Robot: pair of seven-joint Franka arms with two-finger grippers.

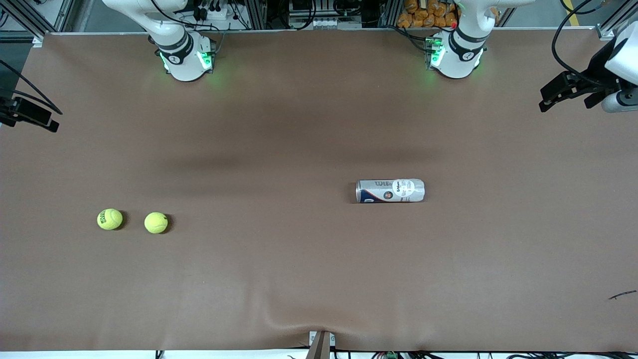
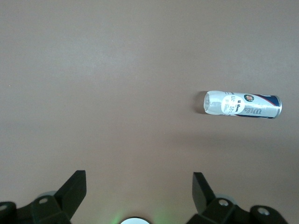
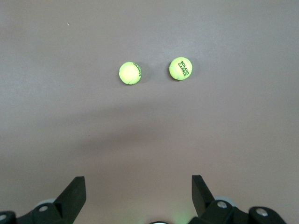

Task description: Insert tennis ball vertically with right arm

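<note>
front view: nothing started. can [image 1: 390,191] lies on its side; two balls [image 1: 109,219] [image 1: 156,223] sit well apart from it toward the right arm's end. right gripper [image 3: 135,193] and left gripper [image 2: 138,191] both spread, empty, waiting high above the table.

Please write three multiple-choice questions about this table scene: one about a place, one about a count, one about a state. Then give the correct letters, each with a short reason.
1. Where are the tennis balls on the table?
A. Toward the right arm's end
B. Toward the left arm's end
C. Inside the can

2. How many tennis balls are there?
A. One
B. Two
C. Three

3. How is the can placed?
A. Standing upright
B. Lying on its side
C. Held by a gripper

Answers:
1. A: both balls rest toward the right arm's end, and the can lies toward the left arm's end.
2. B: two yellow balls lie side by side, apart.
3. B: the can lies flat on the table. The left gripper and the right gripper are both open, high over the table, holding nothing.
</note>
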